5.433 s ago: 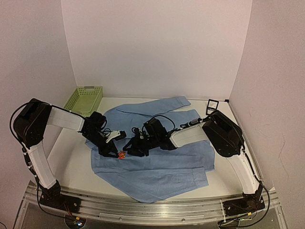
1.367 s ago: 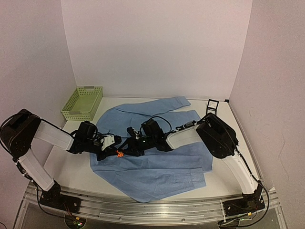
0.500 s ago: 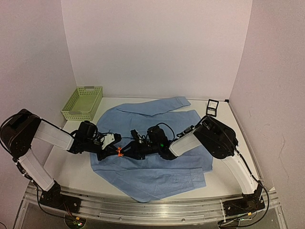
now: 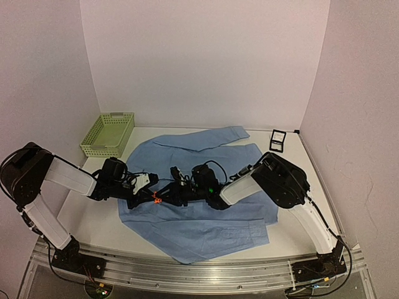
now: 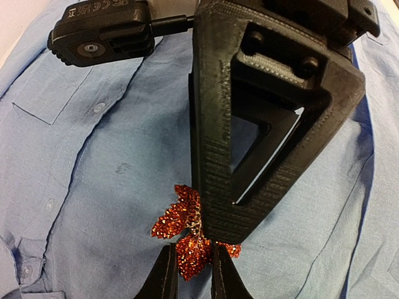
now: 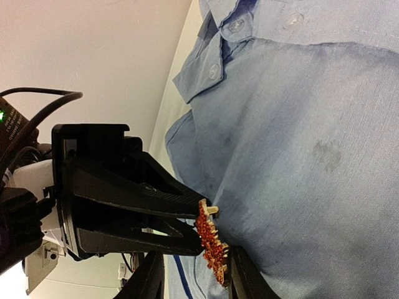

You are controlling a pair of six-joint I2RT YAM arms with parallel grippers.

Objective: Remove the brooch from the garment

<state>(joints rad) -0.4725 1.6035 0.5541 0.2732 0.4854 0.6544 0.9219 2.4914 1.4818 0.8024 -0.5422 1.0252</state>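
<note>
Our left end effector (image 5: 190,278) pinches the lower tip of the brooch (image 5: 186,232), which lies on the front of the garment (image 5: 87,168). Our right end effector (image 6: 196,277) straddles the brooch with its fingers spread. The raised lettering on the black housing (image 5: 103,37) is too blurred for us to read.
</note>
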